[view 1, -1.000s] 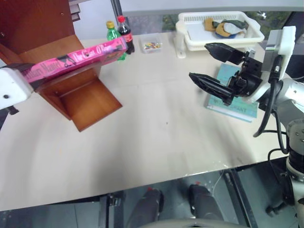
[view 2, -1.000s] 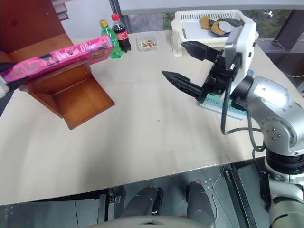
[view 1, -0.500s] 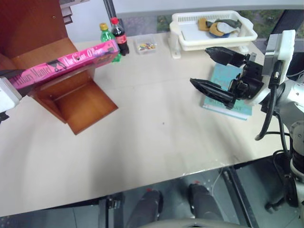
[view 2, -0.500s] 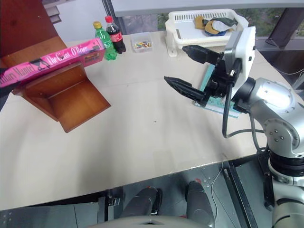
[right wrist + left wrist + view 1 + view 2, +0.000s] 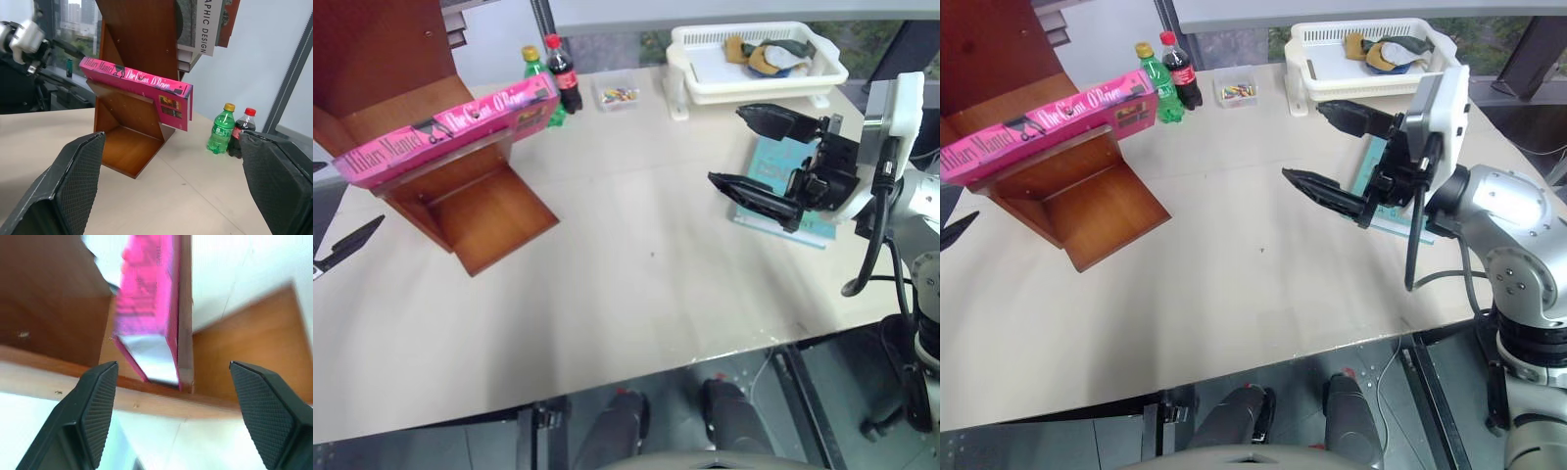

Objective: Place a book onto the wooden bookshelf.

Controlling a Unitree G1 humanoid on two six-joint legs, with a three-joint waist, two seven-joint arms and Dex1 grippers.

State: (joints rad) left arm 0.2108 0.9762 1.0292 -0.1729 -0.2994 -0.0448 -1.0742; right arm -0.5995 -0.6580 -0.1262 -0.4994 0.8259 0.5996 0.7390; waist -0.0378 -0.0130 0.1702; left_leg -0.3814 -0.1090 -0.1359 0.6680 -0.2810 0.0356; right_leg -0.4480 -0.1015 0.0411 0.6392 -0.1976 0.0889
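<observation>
- Your left gripper [image 5: 171, 418] hangs open, clear of the book [image 5: 450, 127].
- That pink book lies on the wooden bookshelf [image 5: 475, 201] at the table's [image 5: 607, 294] far left corner.
- Your right gripper [image 5: 1337, 162] is spread open above the table.

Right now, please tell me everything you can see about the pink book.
The pink book is a thick, bright pink paperback with black and white lettering on its spine and small pictures near one end. It lies flat on a board of the wooden bookshelf, spine facing outward, and its far end sticks out past the board toward the bottles. Its page edges look white. The open left gripper faces its near end without touching it.
</observation>
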